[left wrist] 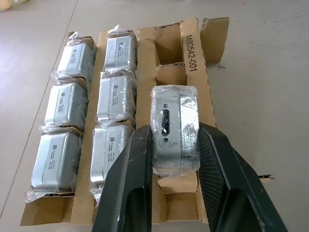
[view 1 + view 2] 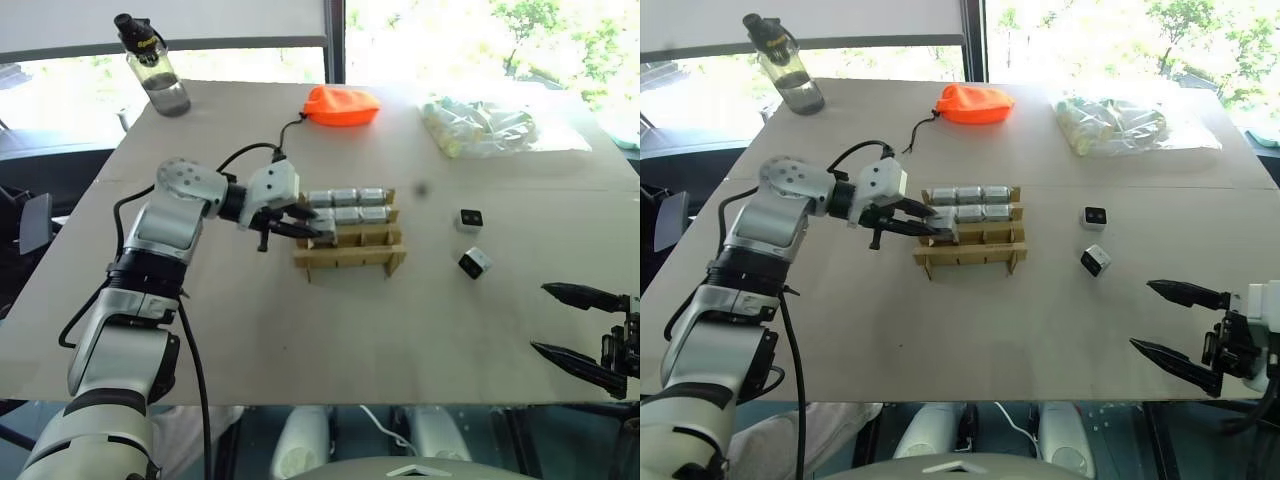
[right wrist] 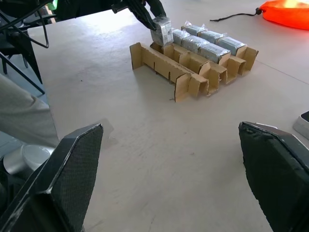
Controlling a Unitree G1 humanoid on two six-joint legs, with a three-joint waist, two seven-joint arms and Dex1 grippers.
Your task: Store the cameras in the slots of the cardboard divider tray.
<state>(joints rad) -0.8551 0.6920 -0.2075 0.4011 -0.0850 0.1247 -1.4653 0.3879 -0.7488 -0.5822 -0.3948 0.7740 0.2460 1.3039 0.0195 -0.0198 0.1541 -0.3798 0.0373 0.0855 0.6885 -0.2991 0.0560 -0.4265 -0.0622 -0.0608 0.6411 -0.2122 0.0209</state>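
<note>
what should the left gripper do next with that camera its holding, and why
Probably ease the camera down into the third-row slot beneath it, then open. The left gripper is shut on it at the cardboard divider tray, whose two far rows each hold three cameras, and it still sits high rather than seated.

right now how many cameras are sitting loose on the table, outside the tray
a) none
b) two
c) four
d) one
b: two cameras lie on the table to the right of the tray, one farther back and one nearer; the rest sit in slots or in the left gripper.
</note>
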